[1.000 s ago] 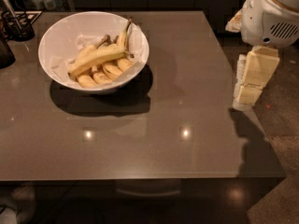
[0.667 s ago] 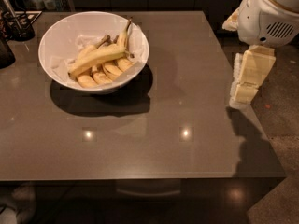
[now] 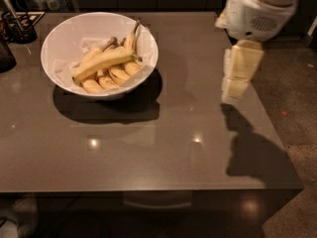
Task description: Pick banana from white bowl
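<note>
Over the right side of the grey table (image 3: 148, 152) hangs the tool (image 3: 233, 94), apparently holding nothing; how open it is I cannot tell. Farther back left, the banana (image 3: 104, 62) lies atop shorter bananas (image 3: 113, 78) in the white bowl (image 3: 62, 38).

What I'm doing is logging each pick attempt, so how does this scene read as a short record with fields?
banana: lies on top of the shorter bananas, inside the bowl
shorter bananas: bunched under it
white bowl: on the table's far left part
table: dark, glossy
gripper: points down over the table's right side, well right of the bowl, touching nothing
dark holder: far left corner, beside the bowl
task status: banana not yet picked
</note>
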Controlling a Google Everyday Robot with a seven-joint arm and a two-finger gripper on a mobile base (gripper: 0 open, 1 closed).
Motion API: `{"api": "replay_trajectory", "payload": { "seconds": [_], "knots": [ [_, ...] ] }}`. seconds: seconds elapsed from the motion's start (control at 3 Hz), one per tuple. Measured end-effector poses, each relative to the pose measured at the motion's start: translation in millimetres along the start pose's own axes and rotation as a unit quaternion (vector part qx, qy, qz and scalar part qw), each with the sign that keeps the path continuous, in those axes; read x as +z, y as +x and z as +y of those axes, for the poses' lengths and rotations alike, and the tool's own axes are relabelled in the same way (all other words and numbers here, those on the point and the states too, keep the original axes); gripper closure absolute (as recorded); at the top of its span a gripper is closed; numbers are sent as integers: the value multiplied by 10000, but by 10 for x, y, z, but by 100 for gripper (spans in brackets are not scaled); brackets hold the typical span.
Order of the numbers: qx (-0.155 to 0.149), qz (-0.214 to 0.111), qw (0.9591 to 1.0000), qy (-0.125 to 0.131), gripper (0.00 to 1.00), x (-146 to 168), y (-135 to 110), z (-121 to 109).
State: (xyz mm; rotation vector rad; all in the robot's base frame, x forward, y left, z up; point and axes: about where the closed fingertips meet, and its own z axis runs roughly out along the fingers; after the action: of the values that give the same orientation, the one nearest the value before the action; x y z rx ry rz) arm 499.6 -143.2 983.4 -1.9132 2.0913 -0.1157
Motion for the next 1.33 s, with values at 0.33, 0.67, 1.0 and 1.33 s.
{"api": "replay_trajectory", "payload": {
  "seconds": [0.33, 0.67, 1.0, 1.33],
  "knots": [
    [-284, -17, 9996, -65, 0, 119, -281, -177],
    [-293, -60, 9996, -2, 0, 115, -311, -197],
    [-291, -62, 9996, 2, 0, 114, -310, -197],
    [-513, -59, 9987, -58, 0, 224, -662, -301]
  ]
}}
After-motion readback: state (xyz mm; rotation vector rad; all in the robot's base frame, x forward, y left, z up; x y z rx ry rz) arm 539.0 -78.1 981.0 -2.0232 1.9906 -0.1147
